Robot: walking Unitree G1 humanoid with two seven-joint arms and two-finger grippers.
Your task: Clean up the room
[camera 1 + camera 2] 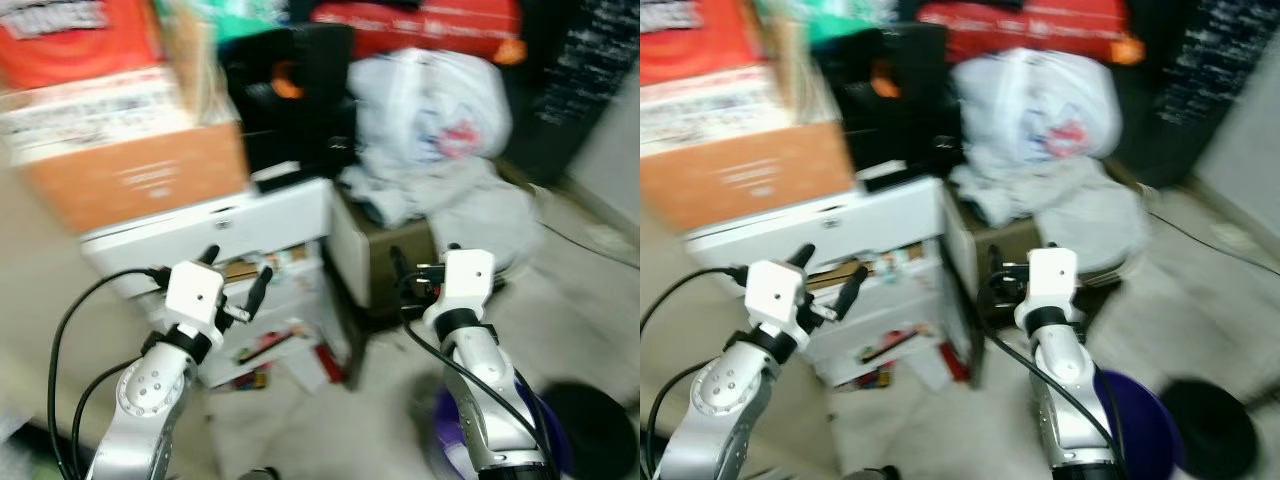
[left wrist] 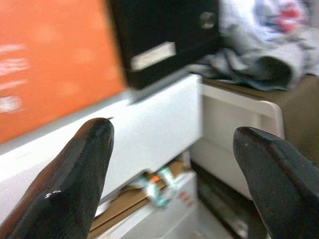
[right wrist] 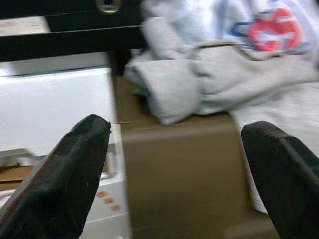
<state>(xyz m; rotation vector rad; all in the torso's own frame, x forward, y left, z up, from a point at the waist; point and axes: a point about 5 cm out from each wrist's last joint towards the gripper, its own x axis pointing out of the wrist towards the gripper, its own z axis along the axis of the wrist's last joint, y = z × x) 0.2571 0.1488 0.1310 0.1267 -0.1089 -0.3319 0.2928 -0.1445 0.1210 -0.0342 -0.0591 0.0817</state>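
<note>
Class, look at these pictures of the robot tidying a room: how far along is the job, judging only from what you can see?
Nothing looks done yet. The grey clothes lie heaped on the brown box, and papers litter the floor by the white unit. In hand: nothing; the left gripper and right gripper are raised, open and empty. Everything is left.

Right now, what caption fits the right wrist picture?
Open right gripper facing grey clothes piled on a brown box.

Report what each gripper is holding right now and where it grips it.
Nothing is held. The left gripper is open before the white drawer unit; the right gripper is open before the grey clothes.
</note>
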